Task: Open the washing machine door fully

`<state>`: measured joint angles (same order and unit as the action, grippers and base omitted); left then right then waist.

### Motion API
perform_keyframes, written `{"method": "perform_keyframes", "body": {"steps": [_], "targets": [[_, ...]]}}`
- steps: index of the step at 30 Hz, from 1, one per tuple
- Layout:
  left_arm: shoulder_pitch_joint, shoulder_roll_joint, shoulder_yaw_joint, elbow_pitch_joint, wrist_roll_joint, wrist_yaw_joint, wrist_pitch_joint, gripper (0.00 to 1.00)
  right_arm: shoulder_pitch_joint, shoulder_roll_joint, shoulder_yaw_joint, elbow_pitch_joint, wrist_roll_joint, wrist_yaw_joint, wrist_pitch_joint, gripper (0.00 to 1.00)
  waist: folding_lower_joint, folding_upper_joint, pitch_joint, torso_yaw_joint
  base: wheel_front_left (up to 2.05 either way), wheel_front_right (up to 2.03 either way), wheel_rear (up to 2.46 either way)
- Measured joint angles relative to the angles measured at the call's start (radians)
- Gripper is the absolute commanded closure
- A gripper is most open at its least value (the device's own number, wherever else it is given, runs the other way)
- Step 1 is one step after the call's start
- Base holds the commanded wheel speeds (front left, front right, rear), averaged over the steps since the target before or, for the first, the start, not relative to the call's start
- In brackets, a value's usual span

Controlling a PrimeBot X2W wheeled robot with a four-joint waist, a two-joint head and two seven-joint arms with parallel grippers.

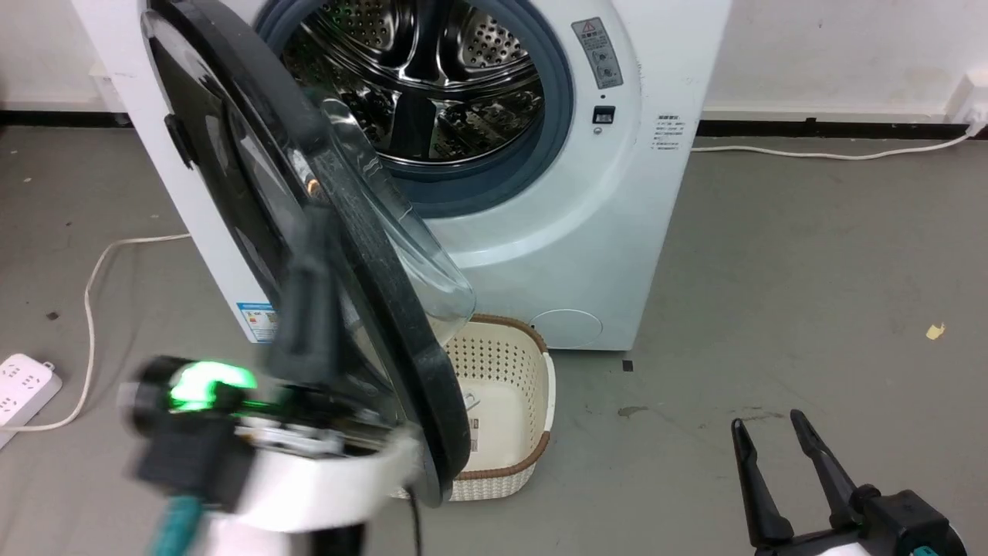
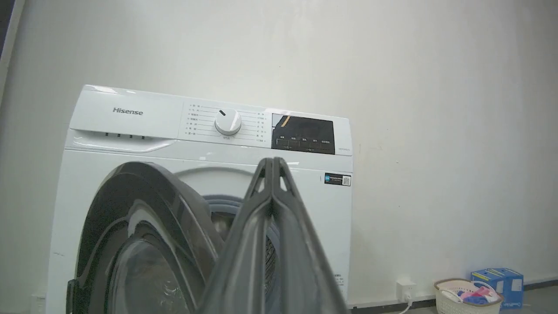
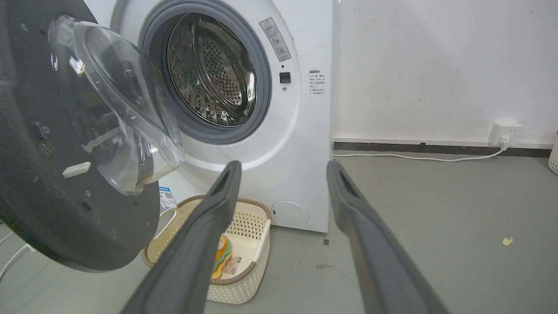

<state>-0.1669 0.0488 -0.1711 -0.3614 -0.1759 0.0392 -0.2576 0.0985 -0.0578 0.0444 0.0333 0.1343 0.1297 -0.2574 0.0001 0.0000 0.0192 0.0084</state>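
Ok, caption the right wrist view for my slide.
Right gripper, jaws apart, faces the washing machine; door swung open, basket on the floor in front.

The head camera looks down from in front of the washing machine (image 1: 556, 232), with its open door (image 1: 363, 232) nearest and bare floor (image 1: 810, 270) to the right. The right wrist camera sits low and further right, facing level past the right pincer (image 3: 283, 168) into the drum (image 3: 209, 74). These two views share the door, the drum and the basket (image 1: 509, 386). The left wrist camera, near the door's outer face, tilts up over the left pincer (image 2: 272, 162) toward the control panel (image 2: 261, 126) and the wall (image 2: 436, 109).
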Motion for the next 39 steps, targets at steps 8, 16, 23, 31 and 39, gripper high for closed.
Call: {"method": "perform_keyframes", "body": {"steps": [8, 16, 23, 31, 39], "targets": [[0.046, -0.001, -0.216, 0.211, -0.006, -0.025, 0.061, 1.00, -0.001, 0.002, 0.010, 0.018, 0.012, 0.000, 0.000, 0.00, 0.0000, 0.0000, 0.008, -0.012, 0.00, 0.00, 0.00], [0.074, -0.001, -0.241, 0.384, -0.060, 0.034, 0.106, 1.00, 0.000, 0.002, 0.010, 0.026, 0.017, 0.000, 0.000, 0.00, -0.0001, 0.0000, 0.010, 0.005, 0.00, 0.00, 0.00], [0.060, -0.004, -0.253, 0.435, -0.063, 0.031, 0.085, 1.00, 0.000, 0.003, 0.020, 0.032, 0.025, 0.000, 0.000, 0.00, -0.0001, 0.0000, 0.009, 0.056, 0.00, 0.00, 0.00], [0.056, 0.000, -0.251, 0.441, -0.071, 0.032, 0.072, 1.00, 0.000, 0.003, 0.022, 0.042, 0.036, 0.000, 0.000, 0.00, -0.0001, 0.0000, 0.011, 0.165, 0.00, 0.00, 0.00], [0.067, 0.036, -0.212, 0.425, -0.079, 0.056, 0.071, 1.00, -0.001, 0.004, 0.040, 0.060, 0.043, 0.000, 0.000, 0.00, -0.0002, 0.0000, 0.010, 0.291, 0.00, 0.00, 0.00]]}}
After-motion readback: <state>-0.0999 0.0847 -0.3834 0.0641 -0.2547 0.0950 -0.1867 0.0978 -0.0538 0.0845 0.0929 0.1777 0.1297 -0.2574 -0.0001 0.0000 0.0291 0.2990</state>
